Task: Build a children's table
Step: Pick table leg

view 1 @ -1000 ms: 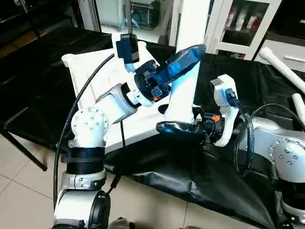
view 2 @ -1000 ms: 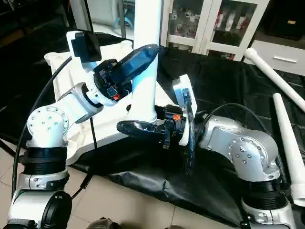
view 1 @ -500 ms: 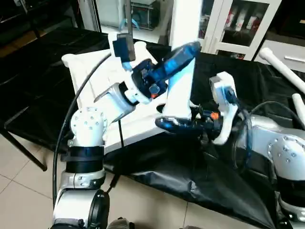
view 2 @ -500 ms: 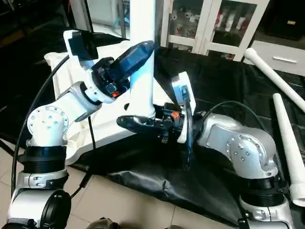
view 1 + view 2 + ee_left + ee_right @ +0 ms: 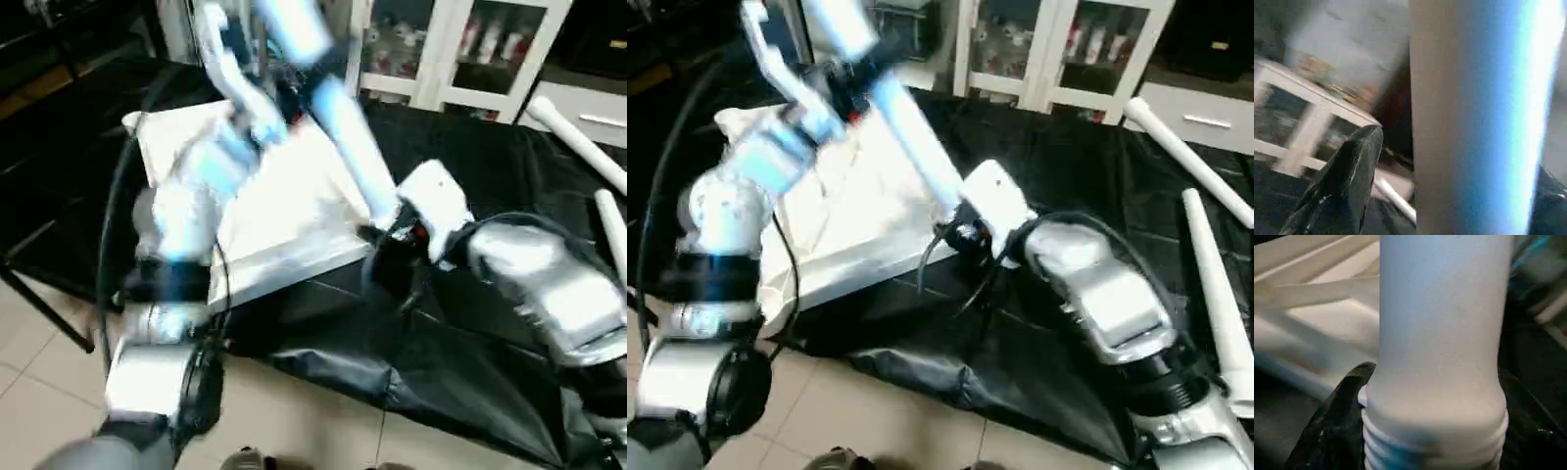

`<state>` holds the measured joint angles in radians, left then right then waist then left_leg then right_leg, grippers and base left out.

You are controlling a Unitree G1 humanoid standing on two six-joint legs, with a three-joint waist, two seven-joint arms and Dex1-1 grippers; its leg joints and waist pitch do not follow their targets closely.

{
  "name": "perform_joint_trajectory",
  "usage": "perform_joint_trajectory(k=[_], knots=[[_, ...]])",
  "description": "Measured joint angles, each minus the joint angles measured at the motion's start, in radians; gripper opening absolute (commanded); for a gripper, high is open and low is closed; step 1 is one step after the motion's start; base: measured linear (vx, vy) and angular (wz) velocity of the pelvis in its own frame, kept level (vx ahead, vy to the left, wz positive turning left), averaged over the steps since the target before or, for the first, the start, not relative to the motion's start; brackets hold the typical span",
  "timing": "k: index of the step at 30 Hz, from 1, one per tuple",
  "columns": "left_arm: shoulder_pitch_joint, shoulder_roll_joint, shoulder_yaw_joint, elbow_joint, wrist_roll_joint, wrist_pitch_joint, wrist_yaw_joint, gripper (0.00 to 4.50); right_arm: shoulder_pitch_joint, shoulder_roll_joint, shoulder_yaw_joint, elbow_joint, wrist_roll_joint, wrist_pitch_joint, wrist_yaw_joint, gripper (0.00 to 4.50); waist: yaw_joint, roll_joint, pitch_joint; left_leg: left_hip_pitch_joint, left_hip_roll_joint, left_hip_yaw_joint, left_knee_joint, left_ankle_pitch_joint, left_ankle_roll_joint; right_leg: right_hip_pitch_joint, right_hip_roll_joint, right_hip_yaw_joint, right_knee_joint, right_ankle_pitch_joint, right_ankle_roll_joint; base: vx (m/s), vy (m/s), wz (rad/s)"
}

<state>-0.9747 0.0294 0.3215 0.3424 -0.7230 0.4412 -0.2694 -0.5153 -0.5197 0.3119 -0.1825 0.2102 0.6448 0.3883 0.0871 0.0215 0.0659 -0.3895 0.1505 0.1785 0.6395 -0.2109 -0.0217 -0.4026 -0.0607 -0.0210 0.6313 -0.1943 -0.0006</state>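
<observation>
The white tabletop (image 5: 284, 211) lies ribbed side up on the black-covered work table. One white leg (image 5: 338, 127) leans from the tabletop's near right corner up toward the far left. My right gripper (image 5: 1437, 396) is shut on the leg's threaded lower end, with a black finger (image 5: 1342, 426) pressed on each side. My left gripper (image 5: 1459, 156) is higher up around the same leg (image 5: 1469, 117). It is open, and one finger (image 5: 1347, 181) stands clear of the tube. Both arms are blurred by motion in the head views.
Two more white legs (image 5: 1176, 147) (image 5: 1215, 294) lie on the black cover at the right. White cabinets with glass doors (image 5: 1087, 49) stand behind the table. The cover's front edge hangs over the tiled floor (image 5: 49, 392).
The leg, upright before, now leans toward the far left. My left arm has swung toward the far left with it and its fingers have spread. The right gripper still holds the base.
</observation>
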Motion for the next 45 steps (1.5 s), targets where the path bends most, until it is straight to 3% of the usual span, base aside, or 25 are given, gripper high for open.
perform_joint_trajectory(k=[1, 5, 6, 8, 18, 20, 23, 27, 29, 32, 36, 42, 45], knots=[[-0.008, -0.003, 0.019, 0.018, -0.003, -0.016, 0.025, 3.15, 0.0, 0.009, 0.004, 0.0, -0.012, -0.009, -0.012, 2.72, 0.0, 0.0, 0.0, 0.0, 0.0, 0.0, 0.0, 0.0, 0.0, 0.0, 0.0, 0.0, 0.0, 0.0, 0.0, 0.0, 0.0, 0.0], [-0.011, -0.017, 0.064, 0.06, -0.03, -0.028, 0.083, 3.03, 0.008, 0.031, 0.017, 0.001, -0.055, -0.023, -0.044, 2.72, 0.0, 0.0, 0.0, -0.001, 0.0, 0.0, 0.0, 0.0, 0.0, -0.001, 0.0, 0.0, 0.0, 0.0, 0.0, 0.0, 0.0, 0.0], [-0.011, -0.019, 0.07, 0.062, -0.035, -0.028, 0.089, 2.73, 0.008, 0.037, 0.02, 0.001, -0.058, -0.023, -0.05, 2.72, 0.0, 0.0, 0.0, -0.001, 0.0, 0.0, 0.0, 0.001, 0.001, -0.001, 0.0, 0.0, 0.0, 0.0, 0.0, 0.0, 0.0, 0.0], [-0.011, -0.02, 0.074, 0.065, -0.038, -0.028, 0.09, 2.73, 0.008, 0.037, 0.021, 0.003, -0.065, -0.024, -0.052, 2.72, 0.002, 0.0, 0.0, -0.001, 0.0, 0.0, 0.0, 0.001, 0.002, -0.001, 0.0, 0.0, 0.0, 0.0, 0.0, 0.0, 0.0, 0.0], [-0.019, -0.033, 0.084, 0.076, -0.053, -0.031, 0.098, 1.79, 0.008, 0.061, 0.021, 0.034, -0.112, -0.056, -0.053, 2.72, 0.001, 0.0, 0.0, -0.001, 0.0, 0.0, 0.0, 0.001, 0.001, 0.0, 0.0, 0.0, 0.0, 0.001, -0.001, 0.0, 0.0, 0.0], [-0.019, -0.03, 0.085, 0.075, -0.065, -0.026, 0.091, 1.77, 0.008, 0.072, 0.018, 0.038, -0.114, -0.059, -0.053, 3.28, 0.0, 0.0, 0.0, -0.001, 0.0, 0.0, 0.0, 0.001, 0.001, -0.001, 0.0, 0.0, 0.0, 0.001, -0.001, 0.0, 0.0, 0.0], [-0.008, 0.004, 0.073, 0.05, -0.095, 0.047, 0.004, 1.68, 0.013, 0.122, -0.062, 0.021, -0.001, -0.053, 0.004, 3.59, -0.001, 0.0, 0.0, -0.001, 0.0, 0.0, 0.0, 0.001, 0.003, -0.001, 0.0, 0.0, 0.0, 0.001, -0.001, 0.0, 0.0, 0.0], [0.035, 0.045, -0.006, -0.013, -0.135, 0.171, -0.169, 1.68, 0.024, 0.118, -0.188, -0.053, 0.234, 0.004, 0.171, 3.84, 0.01, 0.0, 0.0, -0.001, 0.0, 0.0, 0.0, 0.003, 0.008, 0.0, 0.0, 0.0, 0.0, 0.001, -0.001, 0.0, 0.0, 0.0], [0.043, 0.054, -0.035, -0.02, -0.147, 0.194, -0.23, 1.68, 0.048, 0.085, -0.207, -0.066, 0.306, 0.03, 0.25, 4.06, 0.015, 0.0, 0.0, -0.001, 0.0, 0.001, 0.0, 0.004, 0.009, 0.0, -0.001, 0.0, -0.001, 0.001, -0.002, 0.0, 0.0, 0.0], [0.047, 0.078, -0.052, -0.04, -0.192, 0.259, -0.324, 1.68, 0.088, 0.044, -0.237, -0.065, 0.379, 0.075, 0.338, 4.14, 0.011, 0.0, 0.0, -0.001, 0.0, 0.002, 0.0, 0.004, 0.008, 0.0, -0.001, 0.0, -0.001, 0.003, -0.004, 0.0, 0.0, 0.0], [0.037, 0.093, -0.054, -0.077, -0.261, 0.326, -0.418, 1.68, 0.078, 0.052, -0.303, -0.051, 0.461, 0.131, 0.38, 4.14, 0.0, 0.001, 0.0, 0.001, 0.001, 0.002, 0.0, 0.005, 0.004, 0.0, -0.001, 0.0, 0.001, 0.004, -0.006, 0.0, 0.0, 0.0], [0.018, 0.124, -0.057, -0.084, -0.283, 0.367, -0.514, 1.68, 0.034, 0.064, -0.323, -0.03, 0.557, 0.197, 0.387, 4.14, 0.0, 0.002, 0.0, 0.003, 0.002, 0.002, 0.0, 0.006, 0.002, 0.001, 0.0, 0.0, 0.001, 0.005, -0.005, 0.0, 0.0, 0.0], [0.018, 0.131, -0.063, -0.084, -0.285, 0.382, -0.537, 1.68, 0.022, 0.066, -0.324, -0.019, 0.571, 0.21, 0.405, 4.14, 0.003, 0.002, 0.0, 0.001, 0.002, 0.002, 0.0, 0.006, 0.003, 0.001, 0.0, 0.0, 0.0, 0.005, -0.005, 0.0, 0.0, 0.0]])
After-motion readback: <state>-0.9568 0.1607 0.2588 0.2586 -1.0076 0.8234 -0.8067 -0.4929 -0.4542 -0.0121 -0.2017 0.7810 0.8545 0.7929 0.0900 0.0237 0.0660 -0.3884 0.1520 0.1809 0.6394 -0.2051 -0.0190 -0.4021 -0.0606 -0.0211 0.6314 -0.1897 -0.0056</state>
